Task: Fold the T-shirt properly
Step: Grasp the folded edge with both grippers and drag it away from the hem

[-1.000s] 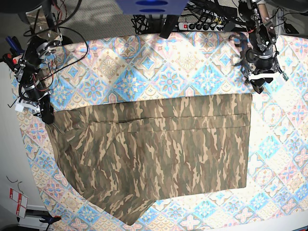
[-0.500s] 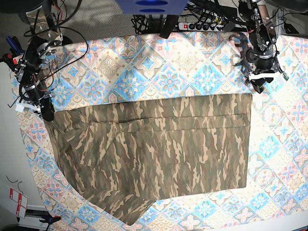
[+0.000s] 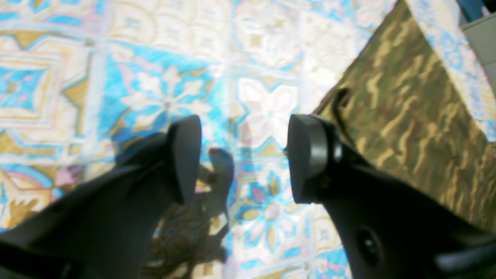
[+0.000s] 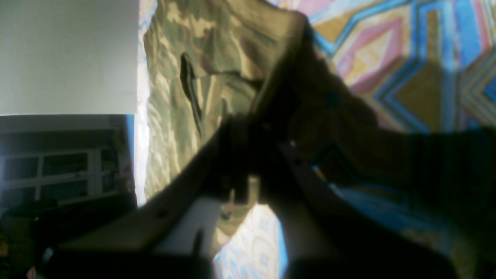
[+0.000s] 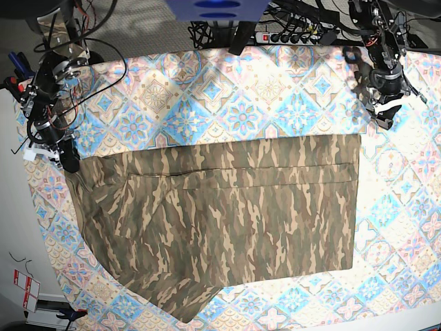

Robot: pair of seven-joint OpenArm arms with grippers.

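Observation:
The camouflage T-shirt [image 5: 227, 221] lies flat on the tablecloth, its top part folded down into a straight upper edge. One sleeve sticks out at the lower left [image 5: 186, 303]. My right gripper [image 5: 68, 163] sits at the shirt's upper left corner. In the right wrist view its jaws [image 4: 248, 162] look shut on the shirt's edge [image 4: 217, 42], which lifts a little. My left gripper [image 5: 383, 118] hovers over bare tablecloth above and to the right of the shirt's upper right corner. In the left wrist view it is open and empty [image 3: 242, 155], with the shirt [image 3: 407, 116] beside it.
The pastel blue-pink tablecloth [image 5: 234, 103] covers the table. A power strip [image 5: 289, 36] and cables [image 5: 103, 62] lie beyond the left edge. The table's left edge runs close to my right gripper, with floor beyond it [image 4: 69, 58].
My left gripper has moved up and to the right, away from the shirt's upper right corner. My right gripper has closed on the shirt at the left corner. The shirt lies unchanged.

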